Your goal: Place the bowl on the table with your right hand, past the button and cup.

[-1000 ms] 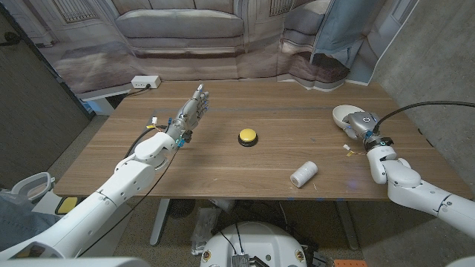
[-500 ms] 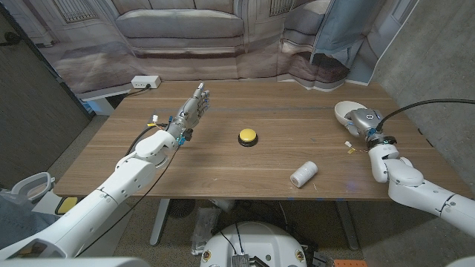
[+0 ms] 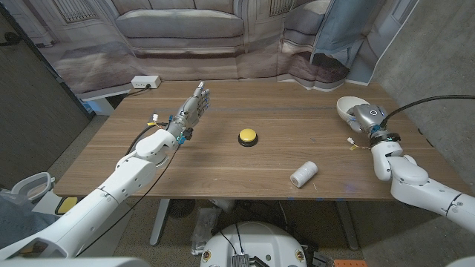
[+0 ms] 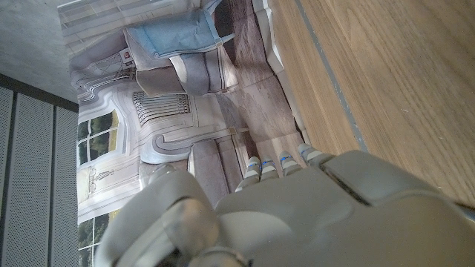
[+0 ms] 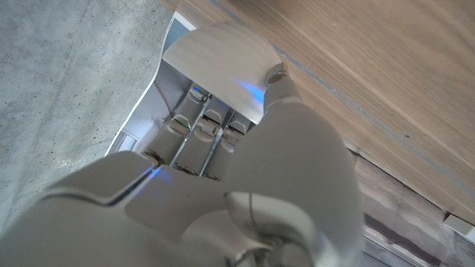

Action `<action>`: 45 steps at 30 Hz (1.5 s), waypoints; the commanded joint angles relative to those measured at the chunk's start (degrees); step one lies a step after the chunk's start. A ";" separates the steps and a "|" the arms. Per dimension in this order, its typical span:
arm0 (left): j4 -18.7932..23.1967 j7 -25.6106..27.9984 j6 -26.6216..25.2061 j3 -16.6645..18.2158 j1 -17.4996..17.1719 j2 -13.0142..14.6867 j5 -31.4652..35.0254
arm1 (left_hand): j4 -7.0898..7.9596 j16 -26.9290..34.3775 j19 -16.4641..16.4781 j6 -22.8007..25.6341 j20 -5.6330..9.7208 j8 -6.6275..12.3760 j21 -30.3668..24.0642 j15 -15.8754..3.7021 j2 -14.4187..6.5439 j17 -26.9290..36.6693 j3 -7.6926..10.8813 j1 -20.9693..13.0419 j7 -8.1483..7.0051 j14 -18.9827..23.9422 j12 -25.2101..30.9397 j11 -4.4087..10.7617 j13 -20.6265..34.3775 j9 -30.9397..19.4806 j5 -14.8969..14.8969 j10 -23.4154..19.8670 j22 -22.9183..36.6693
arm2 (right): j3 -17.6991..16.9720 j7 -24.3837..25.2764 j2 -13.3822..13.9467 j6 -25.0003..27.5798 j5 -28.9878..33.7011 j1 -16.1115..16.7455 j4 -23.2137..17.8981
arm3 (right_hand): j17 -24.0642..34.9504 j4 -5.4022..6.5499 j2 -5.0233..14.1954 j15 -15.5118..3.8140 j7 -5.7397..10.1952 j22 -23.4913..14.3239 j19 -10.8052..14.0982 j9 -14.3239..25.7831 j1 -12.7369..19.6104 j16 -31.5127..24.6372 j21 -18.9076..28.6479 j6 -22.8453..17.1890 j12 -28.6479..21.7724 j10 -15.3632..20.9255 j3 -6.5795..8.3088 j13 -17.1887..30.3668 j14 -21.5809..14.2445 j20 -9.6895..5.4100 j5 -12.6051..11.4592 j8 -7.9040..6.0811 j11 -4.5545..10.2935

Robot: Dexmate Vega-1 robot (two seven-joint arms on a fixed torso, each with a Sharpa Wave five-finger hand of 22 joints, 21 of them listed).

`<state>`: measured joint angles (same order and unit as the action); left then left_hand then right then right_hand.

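The right hand [image 3: 365,117] is near the tabletop's [image 3: 245,170] far right corner with its fingers [image 5: 200,122] wrapped over the rim of the white bowl [image 3: 346,106], which it holds. In the right wrist view the bowl [image 5: 219,63] lies against the fingertips, thumb on one side of the rim and the other fingers on the inside; whether the bowl's base touches the wood is hard to tell from here.

The yellow button [image 3: 248,136] sits near the middle of the tabletop. The white cup [image 3: 303,174] lies on its side toward the near edge, between the button and the right arm. The bowl is farther back and nearer the right edge than both.

The left hand [image 3: 191,113] is over the left half of the tabletop, toward the far edge, fingers straight and close together, holding nothing. In the left wrist view its fingers [image 4: 278,165] point past the tabletop's edge toward a backdrop.

A white power strip [image 3: 145,81] lies at the far left corner.
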<state>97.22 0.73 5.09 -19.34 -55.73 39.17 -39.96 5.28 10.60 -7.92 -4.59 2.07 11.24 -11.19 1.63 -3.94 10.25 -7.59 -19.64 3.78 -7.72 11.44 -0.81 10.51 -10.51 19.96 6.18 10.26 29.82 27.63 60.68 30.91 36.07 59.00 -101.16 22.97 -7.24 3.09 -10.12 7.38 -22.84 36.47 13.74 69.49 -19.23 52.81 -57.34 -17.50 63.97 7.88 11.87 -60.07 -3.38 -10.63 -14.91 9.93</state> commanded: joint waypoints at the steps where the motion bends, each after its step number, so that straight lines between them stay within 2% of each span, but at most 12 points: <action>1: -0.77 -0.54 0.48 -0.21 0.58 -0.35 0.05 | -0.05 0.11 -0.68 0.08 1.11 0.02 -0.26 -0.15 -0.39 0.17 -0.52 -0.14 -0.19 0.01 0.09 0.14 0.19 -0.14 -0.14 -0.06 0.11 | -2.27 -2.16 1.76 1.16 -1.37 1.22 -3.39 | 0.34 0.15 5.06 -3.66 4.43 0.01 -0.34 0.15 5.26 0.00 0.55 -4.71 -0.13 0.20 -0.08 0.22 -0.46 -8.36 -0.26 0.27 0.49; 15: -0.07 -0.12 -0.47 0.16 0.40 0.37 -0.10 | -0.04 0.11 -0.71 0.06 1.13 0.00 -0.26 -0.17 -0.45 0.17 -0.66 -0.22 -0.19 -0.01 0.08 0.15 0.19 -0.14 -0.19 -0.04 0.11 | -3.41 -5.14 4.07 3.50 0.10 1.62 -6.83 | 0.47 0.32 5.12 -3.65 4.41 0.42 -0.32 0.11 5.16 0.05 0.87 -4.84 -0.03 0.38 -0.22 0.18 -0.64 -8.28 -0.21 0.46 0.48; 34: 0.66 -0.09 -1.02 0.54 0.61 1.04 -0.12 | -0.04 0.11 -0.72 0.07 1.13 0.00 -0.27 -0.15 -0.51 0.17 -0.84 -0.30 -0.15 -0.02 0.08 0.16 0.19 -0.14 -0.23 -0.06 0.11 | -5.05 -5.22 4.49 4.36 -0.08 3.47 -9.60 | 0.62 0.34 5.13 -3.65 4.38 0.95 -0.26 0.25 5.28 0.10 1.30 -5.01 0.06 0.61 -0.32 0.18 -0.95 -8.34 -0.20 0.58 0.49; 45: 0.55 -0.33 -0.53 0.63 0.13 0.98 -0.30 | -0.03 0.11 -0.77 0.07 1.11 -0.01 -0.25 -0.10 -0.57 0.17 -0.95 -0.36 -0.13 -0.02 0.07 0.17 0.19 -0.14 -0.26 -0.04 0.11 | -5.33 -4.89 4.17 3.16 -0.08 4.06 -10.50 | 0.69 0.42 5.17 -3.64 4.41 1.24 -0.09 0.32 5.28 0.11 1.67 -5.08 0.01 1.03 -0.40 0.18 -1.24 -8.34 -0.20 0.67 0.47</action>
<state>97.64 0.55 4.31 -18.88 -55.16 40.03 -40.09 5.29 10.60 -7.92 -4.59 2.07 11.24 -11.19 1.63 -4.17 10.25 -8.06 -19.87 3.78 -7.72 11.44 -0.81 10.51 -10.52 19.71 6.18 10.25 24.92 22.50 65.05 34.91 36.06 62.43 -110.69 23.59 -7.02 2.93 -10.34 7.69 -21.51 36.47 13.99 69.65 -18.91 54.04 -57.65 -17.28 64.09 7.49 11.86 -60.70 -3.38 -10.62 -14.23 10.05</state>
